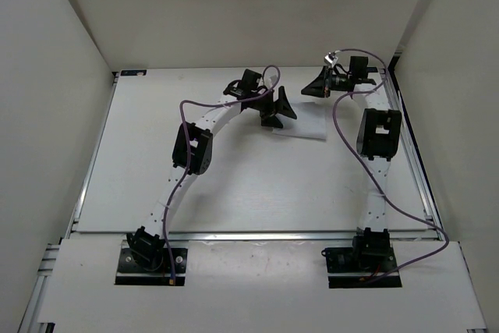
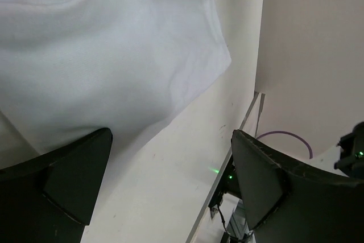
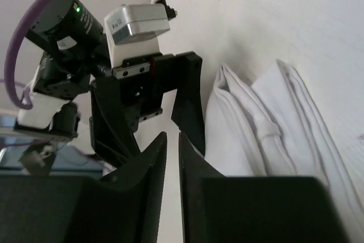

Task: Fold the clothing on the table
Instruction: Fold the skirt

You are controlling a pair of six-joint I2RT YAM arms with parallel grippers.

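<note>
The clothing (image 1: 304, 124) is a white folded piece lying at the back centre of the table (image 1: 234, 185). My left gripper (image 1: 281, 111) hangs at its left edge, jaws wide open and nothing between them. In the left wrist view the clothing (image 2: 114, 55) fills the upper left, beyond the open left gripper (image 2: 170, 135). My right gripper (image 1: 313, 87) sits just behind the cloth's far right corner. In the right wrist view the right gripper (image 3: 172, 138) has its jaws a narrow slit apart, empty, with the layered clothing (image 3: 267, 135) to the right of them.
White walls (image 1: 62, 52) enclose the table on three sides. An aluminium rail (image 2: 227, 169) runs along the table edge well away from the left gripper. The left arm's wrist camera (image 3: 139, 21) stands directly opposite the right gripper. Purple cables (image 1: 343, 126) loop off both arms.
</note>
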